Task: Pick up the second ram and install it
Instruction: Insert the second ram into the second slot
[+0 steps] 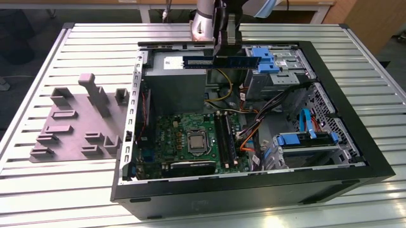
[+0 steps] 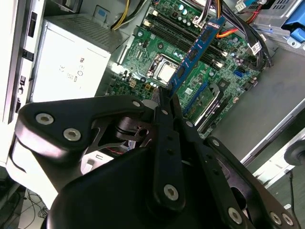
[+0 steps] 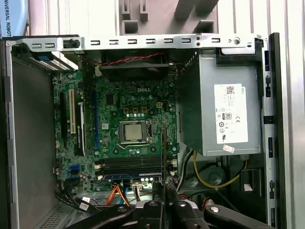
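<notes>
Second ram hangs level in the air above the green motherboard of the open computer case, clear of its sockets, the gripper jaws clenched on its middle.

You are working at a table topped with ribbed, silvery metal slats that run from the exterior view's left to its right. Light throws bright glints off the slats along the near edge. Past the far edge you can see a wooden bench on pale legs, standing on a dark grey floor. A brown wooden panel stands at the far corner on the exterior view's right. Far on the exterior view's left a dark bulky shape sits on the floor; you cannot tell what it is.
</notes>
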Tool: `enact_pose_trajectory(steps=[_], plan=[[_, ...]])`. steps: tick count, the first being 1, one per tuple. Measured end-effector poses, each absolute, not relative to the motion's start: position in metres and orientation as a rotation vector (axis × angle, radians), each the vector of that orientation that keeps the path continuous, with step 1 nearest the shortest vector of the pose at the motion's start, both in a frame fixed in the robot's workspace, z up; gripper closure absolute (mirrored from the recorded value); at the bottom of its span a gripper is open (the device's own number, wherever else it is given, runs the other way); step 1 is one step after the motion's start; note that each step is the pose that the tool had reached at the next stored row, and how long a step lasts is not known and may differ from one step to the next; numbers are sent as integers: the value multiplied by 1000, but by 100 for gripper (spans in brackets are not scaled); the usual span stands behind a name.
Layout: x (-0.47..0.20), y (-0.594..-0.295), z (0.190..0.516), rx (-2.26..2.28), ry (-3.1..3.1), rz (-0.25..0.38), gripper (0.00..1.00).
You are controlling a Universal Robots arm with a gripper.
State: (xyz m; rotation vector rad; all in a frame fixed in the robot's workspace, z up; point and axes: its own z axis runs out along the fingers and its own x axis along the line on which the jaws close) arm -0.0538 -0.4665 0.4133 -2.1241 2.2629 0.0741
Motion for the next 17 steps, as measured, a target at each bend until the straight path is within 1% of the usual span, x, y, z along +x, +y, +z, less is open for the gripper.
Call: enact_pose_trajectory(steps=[17], plan=[[-54,-466,412,-1993,2376,71,86]])
